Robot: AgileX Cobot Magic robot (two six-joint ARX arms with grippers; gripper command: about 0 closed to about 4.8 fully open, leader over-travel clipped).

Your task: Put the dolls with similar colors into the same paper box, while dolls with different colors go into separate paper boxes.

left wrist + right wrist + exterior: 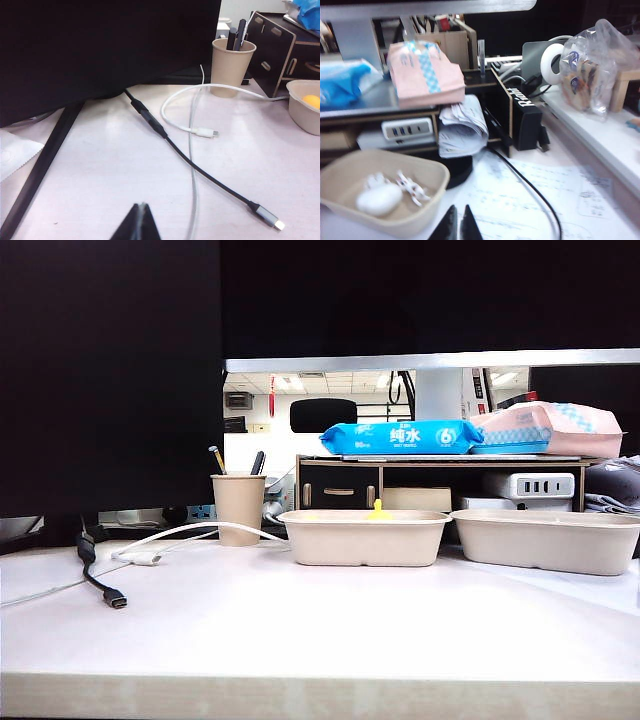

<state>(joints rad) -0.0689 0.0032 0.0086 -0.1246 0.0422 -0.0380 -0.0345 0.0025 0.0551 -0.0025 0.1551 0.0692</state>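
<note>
Dolls, exterior view: only a yellow duck's top point(377, 508) showed above the rim of the left paper box point(364, 537); the right paper box point(545, 540) hid its contents from this low angle. Both boxes stood side by side at the back of the table point(320, 630), just in front of the shelf unit point(440, 480).
Arms, exterior view: neither of my grippers was in sight; no doll lay on the bare table.
Clutter, exterior view: paper cup with pens point(238, 507) and white cable point(190, 535) sat left of the boxes.
Left wrist view: my left gripper point(140, 225) hung over the table near the black cable point(200, 172), fingertips pressed together, holding nothing. One edge of a box showed a spot of yellow-orange inside.
Right wrist view: my right gripper point(458, 223) was pinched to a narrow slit, empty, just beside the right box. Inside it lay the white oval toy point(379, 200) and the tiny white figurine point(410, 187), close together.
Progress, my judgement: whites shared one box, yellow sat in the other. Sorting looked finished, though I could confirm only one duck.
</note>
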